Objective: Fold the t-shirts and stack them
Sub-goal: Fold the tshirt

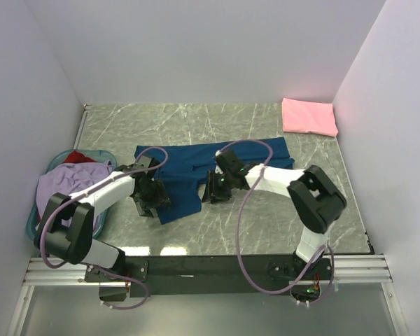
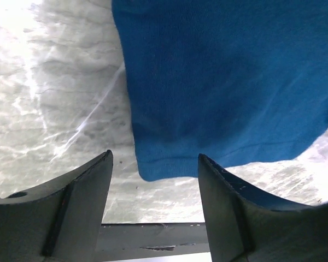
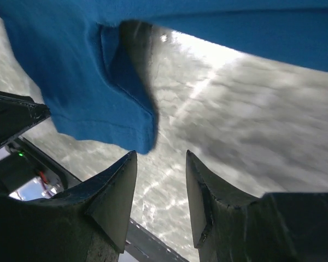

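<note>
The blue t-shirt lies spread on the middle of the tabletop. Its upper part runs left to right, and a narrower flap reaches down toward the near edge between the 2 arms. The left gripper sits low at the left side of that flap and the right gripper at its right side.

In the left wrist view the gripper stands wide. A rounded corner of the blue cloth lies just beyond the fingertips, and nothing is between them. In the right wrist view the gripper is moderately open. A hemmed corner of the shirt hangs just past its left finger, and that gap is empty too. So neither gripper holds anything.

A pink t-shirt lies folded flat at the far right corner of the tabletop. At the left edge the teal basket holds a lavender t-shirt with a red t-shirt showing behind it.

The step in hand looks like folding the blue shirt, with both grippers placed at its 2 near corners. The next move probably calls for each gripper to push forward over its corner and pinch it. Both would then lift together and carry the near edge toward the far edge, so the fold lands square. A grip that catches only 1 layer, or uneven lifting, could skew the fold.
</note>
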